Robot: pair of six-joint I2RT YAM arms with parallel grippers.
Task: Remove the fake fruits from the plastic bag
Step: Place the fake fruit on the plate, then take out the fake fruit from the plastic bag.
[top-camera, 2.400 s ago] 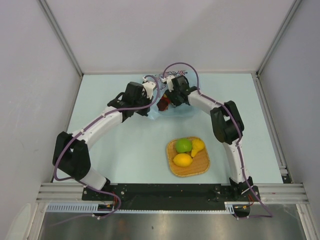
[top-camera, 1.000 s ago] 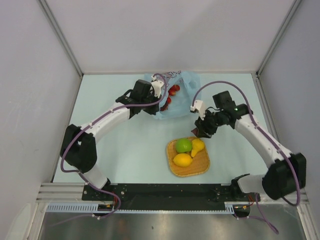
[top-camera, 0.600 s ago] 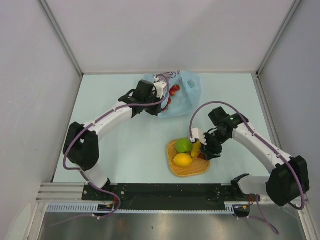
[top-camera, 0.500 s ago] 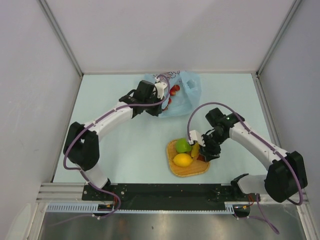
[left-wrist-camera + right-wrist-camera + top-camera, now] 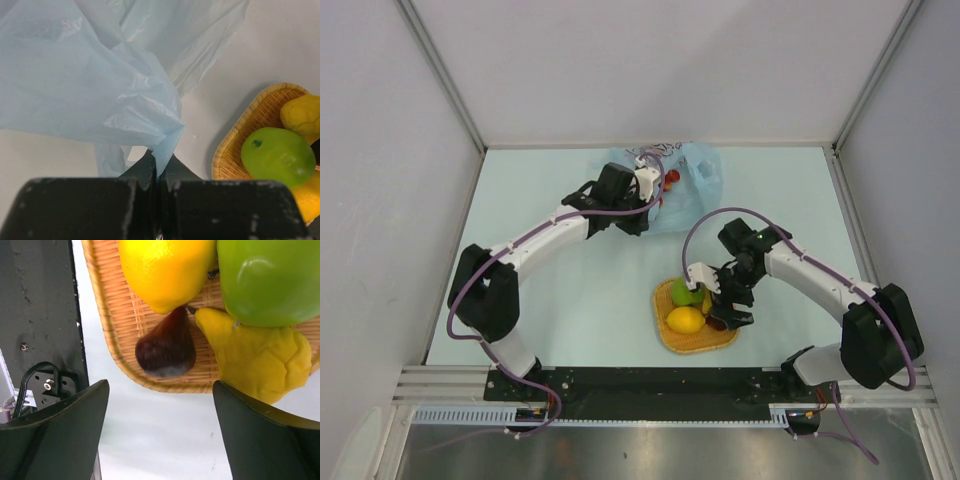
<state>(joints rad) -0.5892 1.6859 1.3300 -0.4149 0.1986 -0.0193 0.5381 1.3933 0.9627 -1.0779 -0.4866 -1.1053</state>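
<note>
The light-blue plastic bag (image 5: 688,186) lies at the back of the table with small red fruits (image 5: 671,179) showing in its mouth. My left gripper (image 5: 646,196) is shut on a fold of the bag (image 5: 100,85), seen in the left wrist view with the gripper (image 5: 159,159) at the bottom. My right gripper (image 5: 728,308) hangs open over the right side of the orange woven tray (image 5: 672,342). In the right wrist view the gripper (image 5: 160,386) is open just above the dark red fruit (image 5: 167,351), which lies free in the tray (image 5: 112,315) beside the lemon (image 5: 165,267), the green fruit (image 5: 270,280) and the yellow pear-like fruit (image 5: 260,355).
The tray stands at the table's front centre, holding the green fruit (image 5: 682,292) and lemon (image 5: 685,320). Purple cables loop over both arms. Grey walls close in the table's left, right and back sides.
My right gripper has moved from the bag to the tray with the dark red fruit and has opened, leaving it in the tray. My left gripper stays shut on the bag.
</note>
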